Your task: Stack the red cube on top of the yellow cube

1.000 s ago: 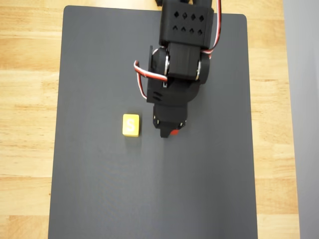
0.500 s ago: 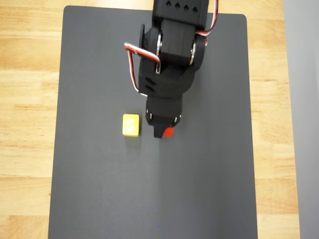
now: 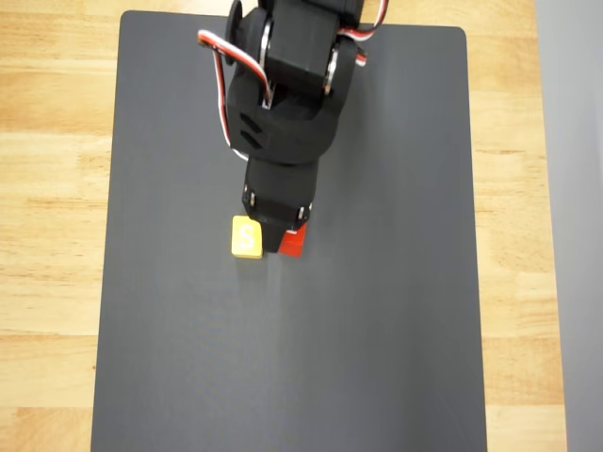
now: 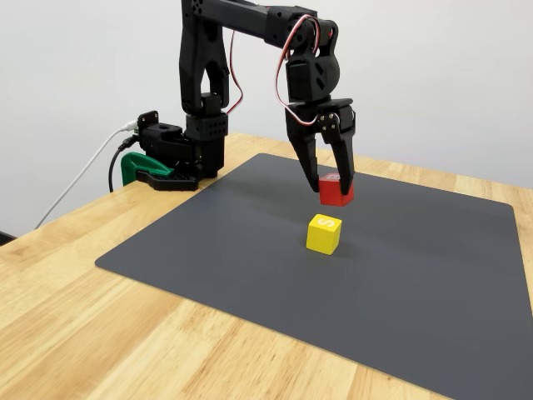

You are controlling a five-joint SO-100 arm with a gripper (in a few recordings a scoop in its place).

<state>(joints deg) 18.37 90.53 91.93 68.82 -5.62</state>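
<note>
One black arm rises from its base at the upper left of the fixed view, bends over at the top and points its wrist straight down toward the middle of the frame. In the overhead view the same arm reaches from the top edge down to the centre, hiding the mat beneath it. A wooden counter carries a large dark grey mat, which covers most of the overhead frame. Red and white wires loop along the upper arm. A green clamp sits at the base near the counter's left edge. The jaws pinch the red cube, held above the mat just behind the yellow cube. From overhead, the red cube peeks out below the gripper, just right of the yellow cube, whose white "S" faces up at centre frame.
</note>
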